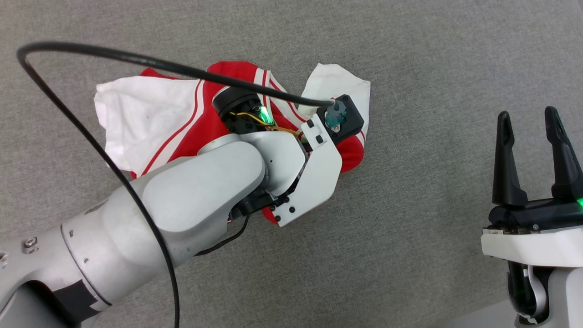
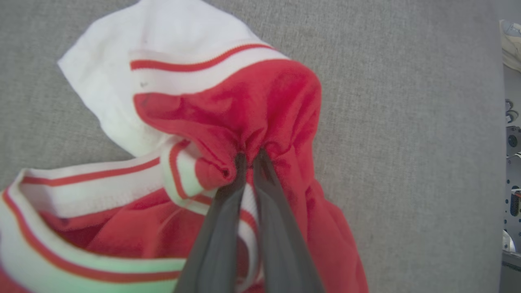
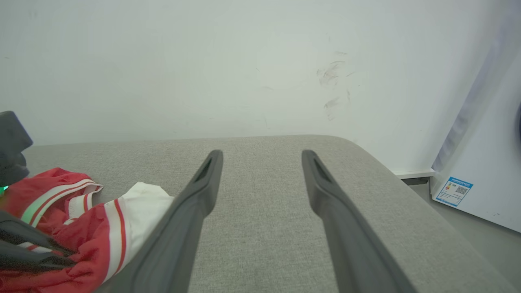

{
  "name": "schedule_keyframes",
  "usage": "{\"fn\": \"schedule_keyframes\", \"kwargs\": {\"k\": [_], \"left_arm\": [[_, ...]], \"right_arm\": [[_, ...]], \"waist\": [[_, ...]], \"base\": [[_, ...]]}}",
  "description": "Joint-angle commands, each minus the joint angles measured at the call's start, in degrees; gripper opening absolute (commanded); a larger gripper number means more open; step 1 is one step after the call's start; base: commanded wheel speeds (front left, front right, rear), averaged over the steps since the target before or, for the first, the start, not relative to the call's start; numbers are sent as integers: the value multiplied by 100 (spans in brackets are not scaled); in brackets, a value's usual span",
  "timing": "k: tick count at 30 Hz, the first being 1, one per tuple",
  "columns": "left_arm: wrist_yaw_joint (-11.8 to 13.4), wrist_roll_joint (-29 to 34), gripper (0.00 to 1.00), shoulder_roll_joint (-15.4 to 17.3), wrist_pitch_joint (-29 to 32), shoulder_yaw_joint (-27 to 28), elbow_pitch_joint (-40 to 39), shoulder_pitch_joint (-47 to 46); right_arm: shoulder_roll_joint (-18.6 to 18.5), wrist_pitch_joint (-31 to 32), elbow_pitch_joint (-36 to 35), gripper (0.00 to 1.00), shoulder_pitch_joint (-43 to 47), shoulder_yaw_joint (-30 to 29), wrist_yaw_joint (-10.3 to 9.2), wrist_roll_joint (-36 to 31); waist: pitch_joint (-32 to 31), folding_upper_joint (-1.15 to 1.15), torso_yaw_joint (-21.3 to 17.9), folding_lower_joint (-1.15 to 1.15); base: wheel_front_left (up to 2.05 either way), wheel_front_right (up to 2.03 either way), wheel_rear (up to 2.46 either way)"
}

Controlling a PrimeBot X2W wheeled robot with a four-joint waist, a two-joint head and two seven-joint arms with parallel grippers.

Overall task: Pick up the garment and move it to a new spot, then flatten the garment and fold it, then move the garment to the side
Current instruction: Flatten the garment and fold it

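Right hand [image 1: 527, 113]: open, empty, held over the right of the upholstered top [image 1: 410, 68]. Left hand [image 2: 250, 155]: closed on a pinch of red cloth. Garment [image 2: 260, 93]: crumpled in a heap mid-top, neither flattened nor folded. Pick-up is judged under way; moving, flattening, folding and setting aside are left. Bare top is seen all round the heap. The far edge is rounded, with wall [image 3: 244, 61] and white appliance [image 3: 480, 171] beyond.

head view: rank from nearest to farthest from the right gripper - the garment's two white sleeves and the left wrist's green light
1. right white sleeve, nearest the right gripper
2. left wrist's green light, middle of the view
3. left white sleeve, far left
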Motion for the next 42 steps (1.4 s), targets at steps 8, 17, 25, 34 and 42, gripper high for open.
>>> {"fn": "schedule_keyframes", "kwargs": {"k": [8, 17, 25, 34, 42], "left_arm": [[-11, -56, 100, -2, -887, -66, 170, -151], [-6, -681, 100, 500, -1995, -35, 471, -1339], [-5, -1177, 100, 1264, -1525, -44, 1019, -1855], [-5, -1605, 100, 1838, -99, -62, 1253, -1573], [-6, -1650, 100, 1839, 352, -57, 1620, -1296]], "right_arm": [[14, -11, 32, 100, -2, -80, -4, -82], [14, -11, 13, 100, 182, -129, -4, -170], [14, -11, -56, 100, 224, -70, -4, -190], [14, -11, -167, 100, 171, -95, -4, -200], [14, -11, -193, 100, -27, -48, -4, -173]], "waist": [[-204, 0, 222, 0], [-599, 0, 575, 0], [-630, 0, 630, 0], [-398, 0, 566, 0], [6, 0, 437, 0]], "base": [[0, 0, 0], [0, 0, 0], [0, 0, 0], [0, 0, 0], [0, 0, 0]]}}
